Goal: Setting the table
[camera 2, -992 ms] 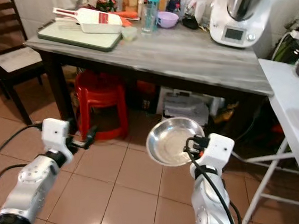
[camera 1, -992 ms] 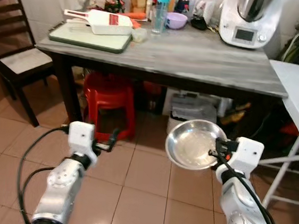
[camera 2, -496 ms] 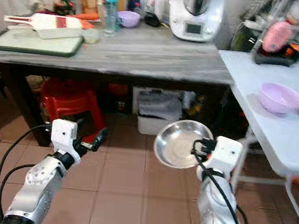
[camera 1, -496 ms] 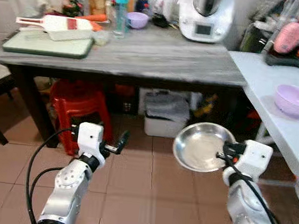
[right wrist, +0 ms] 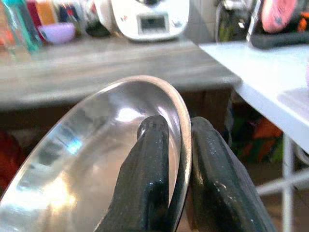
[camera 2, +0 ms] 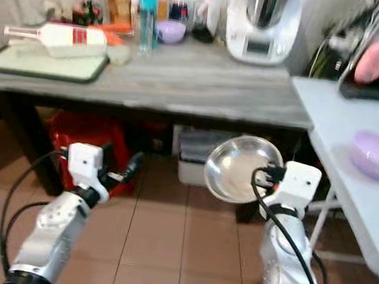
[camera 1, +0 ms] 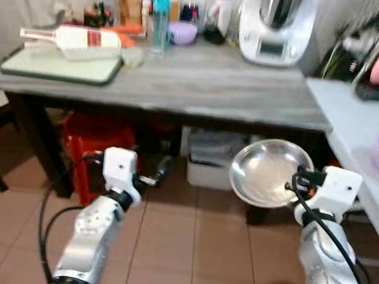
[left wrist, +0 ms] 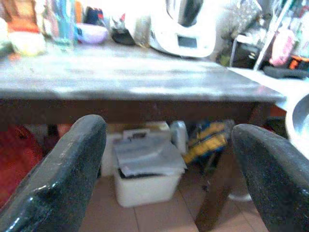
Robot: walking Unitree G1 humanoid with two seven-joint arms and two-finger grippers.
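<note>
Landmark: the grey-topped table [camera 1: 202, 89], straight ahead of the robot.
Steel bowl [camera 1: 271, 172]: held in the air just in front of the table's near edge, towards its right end, above tabletop height; tipped up on edge, hollow side facing back at the robot.
Right gripper [right wrist: 179, 154]: fingers pinched tight on the bowl's rim, one inside, one outside; the right wrist view makes this plain, where the head views give just the bowl's face.
Left gripper [camera 1: 156, 174]: empty, in front of the table, a little above tabletop height; the left wrist view has its fingers [left wrist: 63, 179] spread wide.
Under the table: a red stool [camera 1: 97, 147] and a white bin [left wrist: 145, 179].
Right of the table: a white table [camera 2: 352, 142] with a lilac bowl [camera 2: 377, 152].
</note>
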